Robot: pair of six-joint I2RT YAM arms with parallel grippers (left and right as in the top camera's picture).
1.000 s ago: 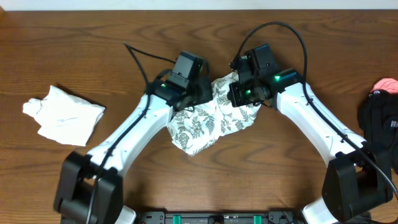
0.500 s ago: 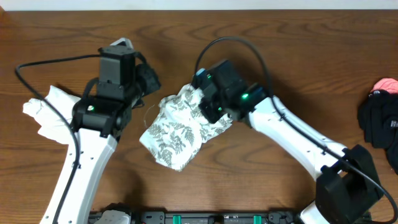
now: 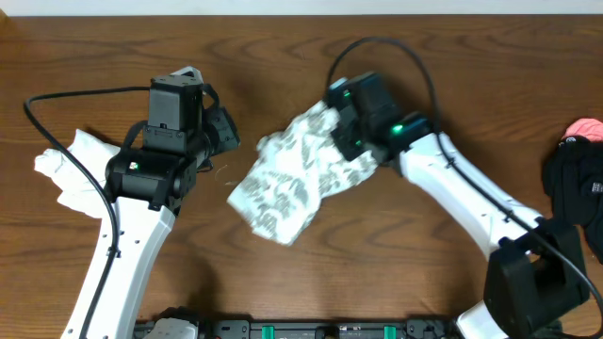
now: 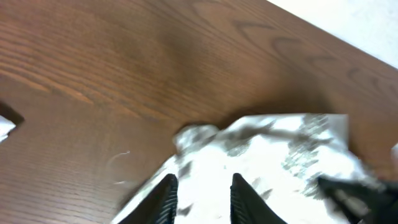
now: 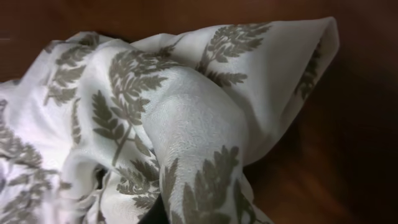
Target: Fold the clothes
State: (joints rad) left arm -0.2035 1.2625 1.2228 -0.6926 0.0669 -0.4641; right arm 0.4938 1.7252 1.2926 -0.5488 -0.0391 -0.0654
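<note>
Ok so, quick read on this one. The fern-print garment (image 3: 287, 188) is lying crumpled in the middle of the desk (image 3: 509, 75), not flattened at all, with its upper-right end bunched against the right tool (image 3: 341, 141). In the right wrist view only folds of leafy fabric can be seen and the fingers are buried. So it can't be told whether that tool is clamped on the cloth or just nosed into it. The left tool (image 3: 223, 132) is parked just off the cloth's left edge, fingers a modest way apart, nothing held between them.

Judgement call: the step in hand looks like spreading the thing out before any fold gets made. For that to be done well, an actual corner or hem should be found, not a random lump from the middle. The nearest loose edge on the left should be pinched by the left tool, low to the desk, with only one layer taken. Then the cloth should be drawn apart gently and evenly from both ends, so it's laid flat rather than dragged around in a ball.

The white garment (image 3: 66, 174) at far left and the black garment (image 3: 570, 188) at the right edge are well apart from it and can be ignored for now.
</note>
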